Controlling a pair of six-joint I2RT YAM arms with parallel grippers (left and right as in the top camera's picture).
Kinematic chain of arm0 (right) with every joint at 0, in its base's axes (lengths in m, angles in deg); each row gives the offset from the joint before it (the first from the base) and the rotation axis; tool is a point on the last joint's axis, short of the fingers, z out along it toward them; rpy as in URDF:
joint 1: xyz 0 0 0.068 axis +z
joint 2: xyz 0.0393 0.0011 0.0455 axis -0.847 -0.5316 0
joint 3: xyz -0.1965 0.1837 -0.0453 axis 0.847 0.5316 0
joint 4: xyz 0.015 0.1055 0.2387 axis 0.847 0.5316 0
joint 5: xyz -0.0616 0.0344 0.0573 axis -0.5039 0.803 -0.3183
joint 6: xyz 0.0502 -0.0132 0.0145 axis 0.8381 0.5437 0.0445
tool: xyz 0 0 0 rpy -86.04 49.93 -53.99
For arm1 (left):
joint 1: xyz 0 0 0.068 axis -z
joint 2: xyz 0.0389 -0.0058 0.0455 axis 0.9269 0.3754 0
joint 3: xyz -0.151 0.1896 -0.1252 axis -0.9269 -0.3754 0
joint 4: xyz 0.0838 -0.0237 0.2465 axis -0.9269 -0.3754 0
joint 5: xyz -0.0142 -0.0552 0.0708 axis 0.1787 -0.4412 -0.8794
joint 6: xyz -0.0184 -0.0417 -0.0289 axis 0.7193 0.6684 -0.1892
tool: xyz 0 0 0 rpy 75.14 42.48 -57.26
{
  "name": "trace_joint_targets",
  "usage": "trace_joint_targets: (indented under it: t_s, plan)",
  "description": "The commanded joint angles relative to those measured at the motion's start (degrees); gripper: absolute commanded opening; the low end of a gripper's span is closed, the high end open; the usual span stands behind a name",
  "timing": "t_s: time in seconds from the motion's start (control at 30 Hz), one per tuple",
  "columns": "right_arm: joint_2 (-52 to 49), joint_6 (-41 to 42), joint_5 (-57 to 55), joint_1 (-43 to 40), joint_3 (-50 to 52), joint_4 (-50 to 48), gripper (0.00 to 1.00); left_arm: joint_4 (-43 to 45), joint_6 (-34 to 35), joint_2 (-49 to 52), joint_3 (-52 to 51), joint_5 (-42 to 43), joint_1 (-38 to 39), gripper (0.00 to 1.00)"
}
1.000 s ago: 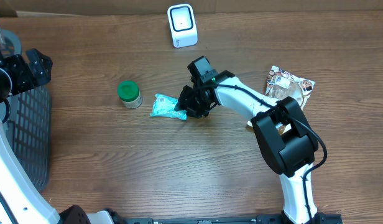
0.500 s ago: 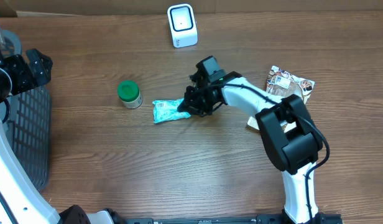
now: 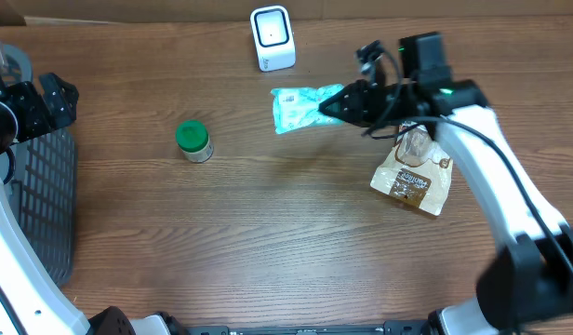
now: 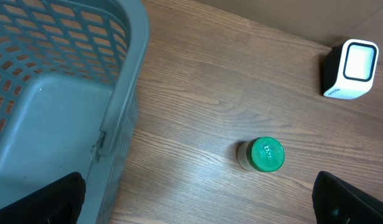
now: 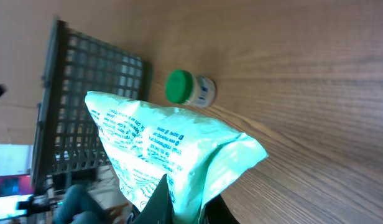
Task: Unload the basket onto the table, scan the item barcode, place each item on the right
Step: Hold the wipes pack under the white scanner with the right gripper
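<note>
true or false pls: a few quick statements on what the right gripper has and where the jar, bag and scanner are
1. The right gripper is shut on the teal packet. True.
2. The green-lidded jar is in the basket. False: it sits on the table, outside the basket.
3. The teal packet rests on the brown snack bag. False: the gripper holds it apart from the bag, nearer the scanner.
4. The white scanner stands near the table's far edge. True.

No word fully legible, teal packet (image 5: 155, 146) carrying rows of dark print too blurred to read, brown snack bag (image 3: 413, 179) near the counter's (image 3: 268, 247) right edge with tiny white lettering, green-lidded jar (image 5: 190, 88) with unreadable bluish label
</note>
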Motion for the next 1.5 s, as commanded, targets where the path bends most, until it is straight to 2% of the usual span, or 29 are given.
trace_joint_targets:
  t_s: [0.0,0.17,0.4,0.53,0.73,0.87,0.93,1.07,1.17,1.27,1.3,1.47]
  plan:
    - [5.5,-1.9,-3.5,0.1,-0.5,1.1,0.04,0.2,0.8,0.1,0.2,0.7,0.4,1.00]
    - [9.3,-2.0,-5.7,0.1,-0.5,2.8,0.04,0.2,0.8,0.1,0.2,0.7,0.4,1.00]
    - [9.5,-2.0,-7.6,0.3,-0.5,5.6,0.04,0.2,0.8,0.1,0.2,0.7,0.4,1.00]
    - [8.8,0.0,-13.8,2.0,-1.7,6.3,0.04,0.2,0.8,0.1,0.2,0.7,0.4,1.00]
    - [3.5,0.0,-26.8,6.7,-13.8,12.1,0.04,0.2,0.8,0.1,0.2,0.7,0.4,0.99]
    - [-4.1,-1.0,-43.8,11.2,-27.9,13.6,0.04,0.2,0.8,0.1,0.2,0.7,0.4,1.00]
    - [-7.2,-5.7,-52.5,13.5,-31.2,9.3,0.04,0.2,0.8,0.1,0.2,0.7,0.4,1.00]
    - [-12.3,-17.5,-69.4,17.7,-31.2,-4.9,0.04,0.2,0.8,0.1,0.2,0.7,0.4,0.99]
    - [-17.2,-26.7,-78.0,19.5,-31.2,-16.1,0.04,0.2,0.8,0.1,0.2,0.7,0.4,1.00]
    - [-22.7,-39.3,-81.4,20.2,-31.2,-27.3,0.04,0.2,0.8,0.1,0.2,0.7,0.4,1.00]
    - [-25.9,-46.8,-81.4,20.2,-31.2,-32.7,0.04,0.2,0.8,0.1,0.2,0.7,0.4,0.99]
    - [-33.7,-61.0,-82.8,20.2,-31.2,-47.4,0.04,0.2,0.8,0.1,0.2,0.7,0.4,1.00]
